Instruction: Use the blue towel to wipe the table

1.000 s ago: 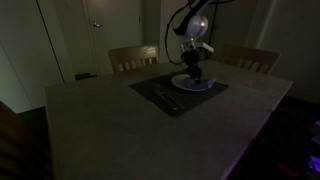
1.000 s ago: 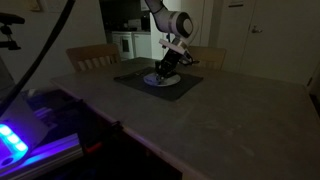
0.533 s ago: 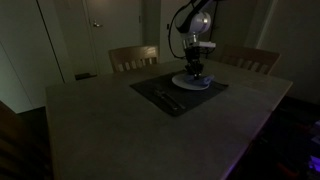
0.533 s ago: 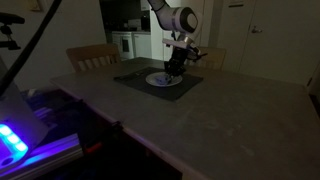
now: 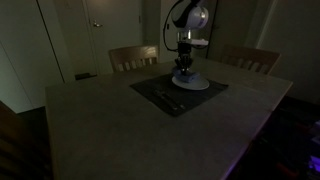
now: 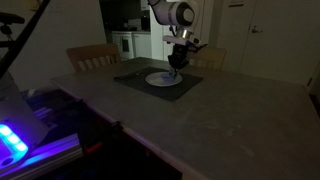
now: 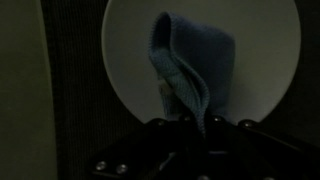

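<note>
Dim dining room, wooden table (image 5: 120, 125) carrying a dark placemat (image 5: 155, 98) with a white plate (image 7: 255, 60) on it. Gripper (image 7: 190, 128) is pinching the blue towel (image 7: 185, 65) by its top, jaws closed down on the cloth, which is hanging bunched over the plate; contact with the plate is unclear. Pickup is looking done and wiping of the plate already under way, while carrying the towel to bare tabletop and wiping there are, by my reading, not yet begun.

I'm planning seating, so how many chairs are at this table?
2. One chair stands at the far edge before the door; a second chair stands at the adjoining edge beyond the plate. Darkness may hide others.
</note>
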Controlling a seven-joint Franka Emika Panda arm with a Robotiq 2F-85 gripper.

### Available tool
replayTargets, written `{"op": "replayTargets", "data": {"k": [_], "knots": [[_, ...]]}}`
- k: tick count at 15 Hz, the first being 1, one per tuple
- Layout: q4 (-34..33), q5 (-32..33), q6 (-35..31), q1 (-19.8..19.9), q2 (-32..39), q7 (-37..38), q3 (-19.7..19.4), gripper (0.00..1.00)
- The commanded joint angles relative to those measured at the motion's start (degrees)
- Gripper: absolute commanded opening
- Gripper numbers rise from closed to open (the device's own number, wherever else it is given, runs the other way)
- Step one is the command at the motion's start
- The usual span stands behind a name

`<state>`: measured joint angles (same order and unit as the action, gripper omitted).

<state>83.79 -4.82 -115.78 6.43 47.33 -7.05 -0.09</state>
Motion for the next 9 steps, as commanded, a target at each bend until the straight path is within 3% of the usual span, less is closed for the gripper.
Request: {"op": "replayTargets", "data": {"k": [1,9], "knots": [[-0.68,1.61,-2.45,-2.44,-1.42,0.18,0.49,0.02],[-6.26,2.59,-0.11,-6.54,-0.65,-0.03,2.26,0.02]]}}
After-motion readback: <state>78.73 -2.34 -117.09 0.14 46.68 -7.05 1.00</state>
